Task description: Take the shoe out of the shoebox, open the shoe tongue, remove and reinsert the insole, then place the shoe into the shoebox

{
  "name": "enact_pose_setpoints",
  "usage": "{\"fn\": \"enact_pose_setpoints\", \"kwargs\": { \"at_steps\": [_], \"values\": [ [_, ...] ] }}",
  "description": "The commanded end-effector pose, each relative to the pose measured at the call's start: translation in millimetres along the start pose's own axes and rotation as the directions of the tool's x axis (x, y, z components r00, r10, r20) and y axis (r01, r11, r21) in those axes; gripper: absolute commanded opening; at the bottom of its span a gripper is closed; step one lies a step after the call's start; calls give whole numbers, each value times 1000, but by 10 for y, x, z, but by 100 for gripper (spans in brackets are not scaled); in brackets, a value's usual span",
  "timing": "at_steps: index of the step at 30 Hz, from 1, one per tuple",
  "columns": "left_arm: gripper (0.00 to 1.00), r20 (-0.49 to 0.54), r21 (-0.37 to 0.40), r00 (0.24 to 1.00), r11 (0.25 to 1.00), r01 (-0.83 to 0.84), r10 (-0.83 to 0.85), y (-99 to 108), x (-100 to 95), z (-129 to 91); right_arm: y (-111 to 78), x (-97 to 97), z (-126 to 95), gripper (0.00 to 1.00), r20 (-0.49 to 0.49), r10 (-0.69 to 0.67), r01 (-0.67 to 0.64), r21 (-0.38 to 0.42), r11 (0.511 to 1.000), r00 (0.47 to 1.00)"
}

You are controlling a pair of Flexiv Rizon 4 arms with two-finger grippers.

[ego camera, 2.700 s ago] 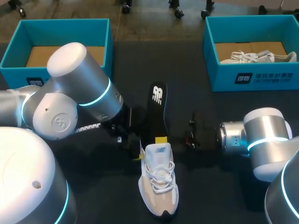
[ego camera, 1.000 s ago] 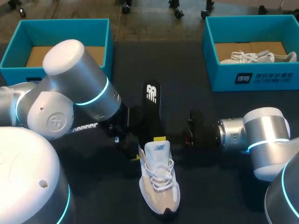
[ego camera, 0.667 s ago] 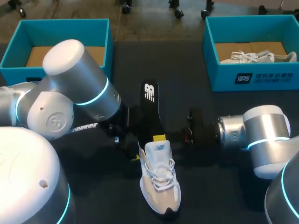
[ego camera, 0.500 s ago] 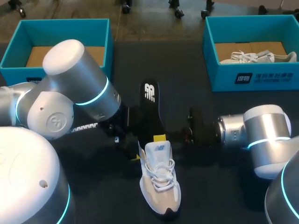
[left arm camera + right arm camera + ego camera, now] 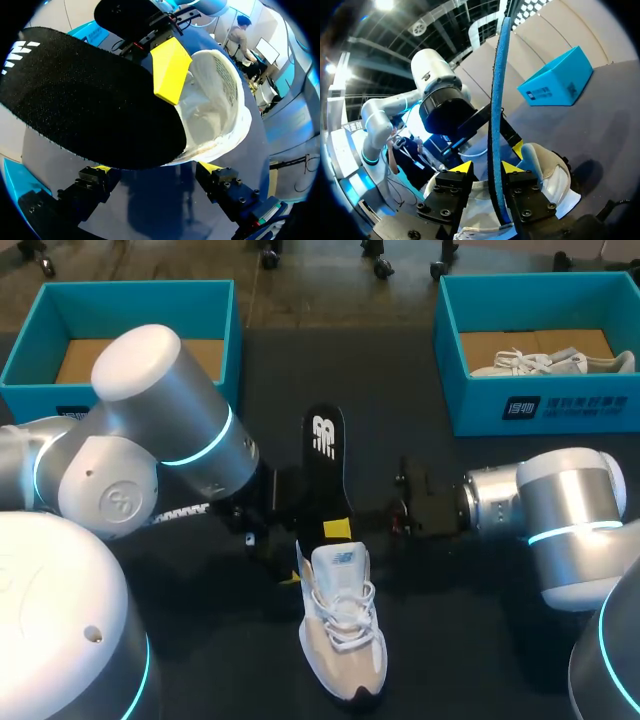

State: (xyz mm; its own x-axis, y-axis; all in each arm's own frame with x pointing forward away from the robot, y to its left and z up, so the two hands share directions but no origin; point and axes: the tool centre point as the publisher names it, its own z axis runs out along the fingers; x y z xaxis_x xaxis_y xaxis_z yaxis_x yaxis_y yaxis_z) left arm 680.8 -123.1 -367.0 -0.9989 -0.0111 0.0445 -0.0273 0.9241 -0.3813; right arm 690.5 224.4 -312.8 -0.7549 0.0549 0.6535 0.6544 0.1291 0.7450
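Observation:
A white shoe [image 5: 341, 630] stands upright on the dark table, toe toward the front edge. The black insole [image 5: 325, 475] slants up from the shoe's opening toward the far side. My right gripper [image 5: 337, 530] is part open around the insole just above the opening; in the right wrist view the insole [image 5: 496, 100] runs edge-on between my right gripper's [image 5: 487, 170] yellow tips. My left gripper [image 5: 294, 568] is open at the shoe's heel. In the left wrist view my left gripper [image 5: 156, 170] has its tips wide apart under the insole [image 5: 95, 100] and the shoe [image 5: 220, 110].
A teal shoebox [image 5: 230, 340] with a cardboard floor stands at the back left. Another teal shoebox [image 5: 540, 405] at the back right holds a second white shoe [image 5: 550, 362]. My left arm's big elbow [image 5: 150, 440] hangs over the table's left half.
My right gripper has shifted slightly toward the far side with the insole, whose far end has risen a little. The left arm and the shoe stay put.

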Motion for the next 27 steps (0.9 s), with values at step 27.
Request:
{"fn": "enact_pose_setpoints", "kwargs": {
  "at_steps": [27],
  "values": [
    [100,2,-1,1000,1000,0,0,4,10,-3,11,-161,43,0,-1,100,-100,14,995,995]
  ]
}}
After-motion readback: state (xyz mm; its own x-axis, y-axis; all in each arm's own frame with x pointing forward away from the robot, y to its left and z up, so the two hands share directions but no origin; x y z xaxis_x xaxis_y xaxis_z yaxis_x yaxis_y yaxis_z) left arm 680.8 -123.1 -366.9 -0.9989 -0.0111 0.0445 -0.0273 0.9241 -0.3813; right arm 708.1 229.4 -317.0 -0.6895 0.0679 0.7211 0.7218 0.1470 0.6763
